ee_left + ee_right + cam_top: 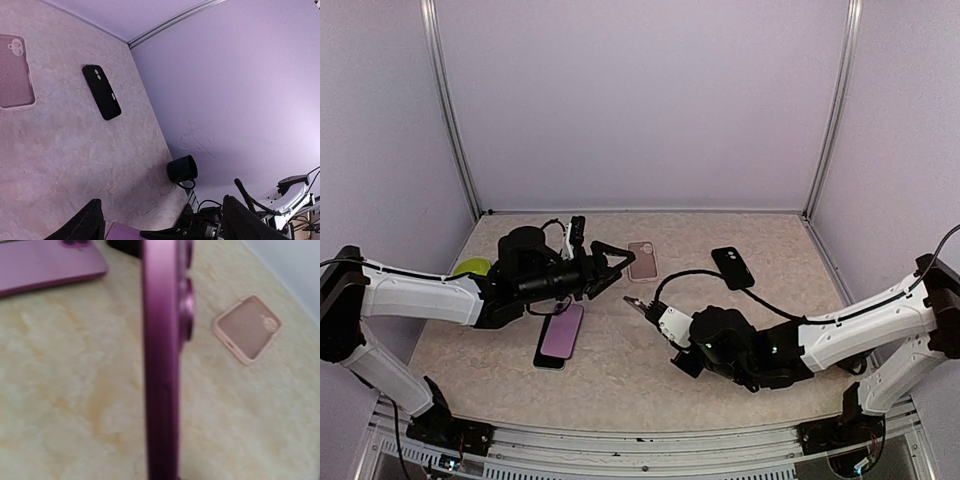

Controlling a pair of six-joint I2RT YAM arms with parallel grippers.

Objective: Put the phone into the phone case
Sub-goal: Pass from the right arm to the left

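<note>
- My left gripper [615, 262] stands wide, with nothing between its fingers [92, 220]. From above, its tips sit just beside the left edge of the pink case [642, 260]; whether they touch it I cannot tell.
- My right gripper [636, 303] is closed, near the middle of the worktop [620, 380], in front of the pink case and apart from it.
- The purple phone [160, 390] fills the centre of my right wrist view. It is edge-on and upright, with its camera bumps facing right, and it is very close and blurred. I take it to be clamped in that gripper (my own fingers are not visible there, and from above only a thin sliver shows at the tips).
- The pink case lies flat toward the back of the worktop, hollow side up, with its camera cut-out at the far end.
- A purple slab [560, 335] lies flat on the worktop, in front of my left wrist and to the left of my right gripper. It is phone-shaped, with camera bumps at one corner. I cannot tell whether it is a second phone or a case.
- A black piece [733, 267], also phone-shaped and with two small camera rings, lies flat to the right of the pink case, well apart from both grippers.
- A green ball [470, 267] peeks out behind my left forearm.
</note>
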